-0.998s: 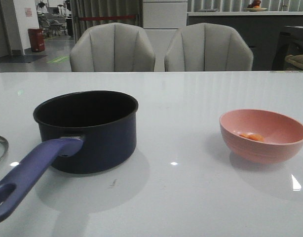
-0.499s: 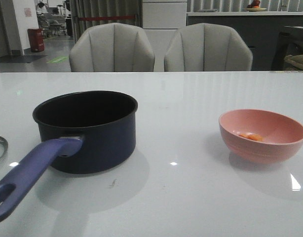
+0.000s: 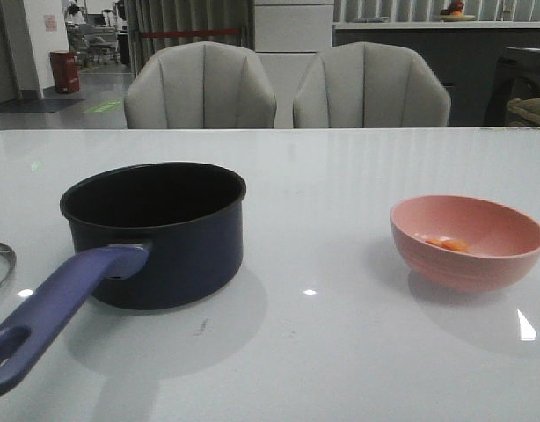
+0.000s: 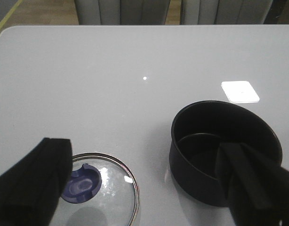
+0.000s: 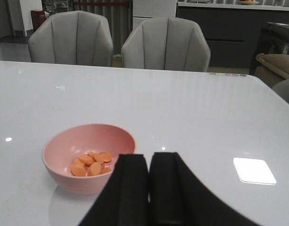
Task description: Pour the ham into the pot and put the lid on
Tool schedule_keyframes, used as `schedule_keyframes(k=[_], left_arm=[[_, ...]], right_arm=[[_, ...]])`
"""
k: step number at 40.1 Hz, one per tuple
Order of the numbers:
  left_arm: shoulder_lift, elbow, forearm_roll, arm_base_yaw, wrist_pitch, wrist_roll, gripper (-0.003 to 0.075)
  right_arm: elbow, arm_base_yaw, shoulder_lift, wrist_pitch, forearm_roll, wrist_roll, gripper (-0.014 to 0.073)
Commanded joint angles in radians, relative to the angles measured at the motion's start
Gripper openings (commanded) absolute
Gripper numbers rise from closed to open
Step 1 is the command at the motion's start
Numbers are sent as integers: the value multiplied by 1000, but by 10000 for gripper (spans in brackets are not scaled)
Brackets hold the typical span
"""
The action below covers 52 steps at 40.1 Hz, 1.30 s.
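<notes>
- Left tool (image 4: pixel 144 188): spread wide, nothing held.
- Right tool (image 5: pixel 148 188): closed, nothing held.
- Risk: small orange-pink ham slices (image 5: pixel 92 163) may be spilled past the dark navy round pot (image 3: pixel 156 233) if the pink bowl (image 5: pixel 88 155) is tipped off-centre.

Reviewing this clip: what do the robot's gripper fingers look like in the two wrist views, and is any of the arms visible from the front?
The left gripper has two matte black, broad, flat fingers, blurred by closeness. The right gripper has matching black fingers with squared tips that flare wider toward the base. No cables, markings or labels show. The front view shows neither arm.
</notes>
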Motion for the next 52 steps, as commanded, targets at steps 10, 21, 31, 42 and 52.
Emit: schedule_keyframes(k=[10, 21, 31, 42, 52], left_arm=[[-311, 153, 32, -22, -187, -2, 637], [-368, 206, 43, -59, -199, -11, 637], [-368, 208, 43, -63, -179, -11, 637], [-368, 208, 43, -63, -178, -11, 637], [-368, 208, 43, -63, -178, -11, 637]], right_arm=[[-4, -7, -18, -89, -9, 0, 152], [-4, -7, -18, -89, -9, 0, 152], [-5, -7, -18, -143, -9, -1, 152], [-5, -7, -18, -179, -8, -1, 152], [-92, -7, 35, -142, 31, 0, 152]])
